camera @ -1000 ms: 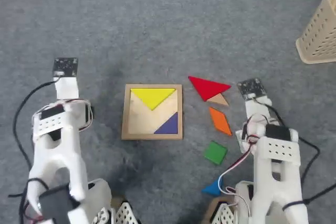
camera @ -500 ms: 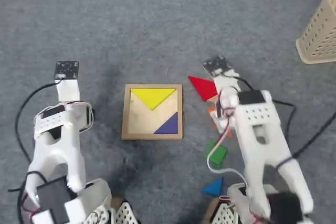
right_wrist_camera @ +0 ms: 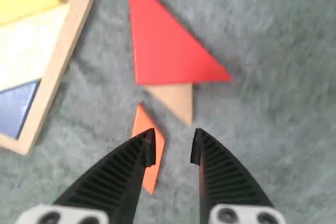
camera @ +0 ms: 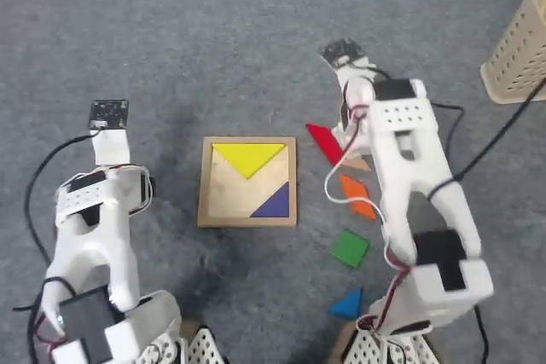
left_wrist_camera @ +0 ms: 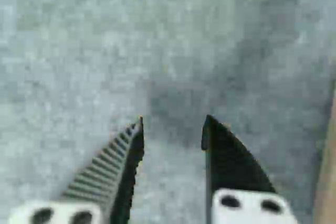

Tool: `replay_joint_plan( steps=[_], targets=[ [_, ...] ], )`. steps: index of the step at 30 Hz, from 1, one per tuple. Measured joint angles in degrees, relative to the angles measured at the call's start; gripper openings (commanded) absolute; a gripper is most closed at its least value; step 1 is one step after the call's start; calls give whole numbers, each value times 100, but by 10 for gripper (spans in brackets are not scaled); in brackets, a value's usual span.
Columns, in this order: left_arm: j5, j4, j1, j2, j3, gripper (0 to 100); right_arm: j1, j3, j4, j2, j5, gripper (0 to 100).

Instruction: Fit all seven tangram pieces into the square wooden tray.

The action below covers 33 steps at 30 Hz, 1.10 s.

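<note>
Presumably thin, light, stiff wood: red triangle (right_wrist_camera: 165, 48) flat on gray surface near tray (camera: 247, 222), tan triangle (right_wrist_camera: 176, 100) touching it. Edge pinch across a narrow corner advised. Right jaws slightly spread, empty; left jaws spread, empty.

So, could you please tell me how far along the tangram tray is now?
Done: the yellow triangle and purple triangle sit in the wooden tray. In hand: nothing; the right gripper hovers open by the tan triangle and orange parallelogram. To place: those two plus the red triangle, green square and blue triangle.
</note>
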Motion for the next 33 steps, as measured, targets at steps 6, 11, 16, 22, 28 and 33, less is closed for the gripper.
replay_joint_plan(
  steps=[6,11,16,22,28,33],
  targets=[
    [0,0,0,0,0,177,-308,-396,35,668,1037,224],
    [0,0,0,0,0,177,-571,-396,-26,914,1582,243],
    [0,0,0,0,0,177,-607,-396,-141,1380,1618,245],
    [0,0,0,0,0,177,-844,-448,-149,1776,1618,246],
    [0,0,0,0,0,177,-923,-501,-440,1837,1618,246],
    [0,0,0,0,0,177,-923,-677,-765,1899,1618,246]
  ],
)
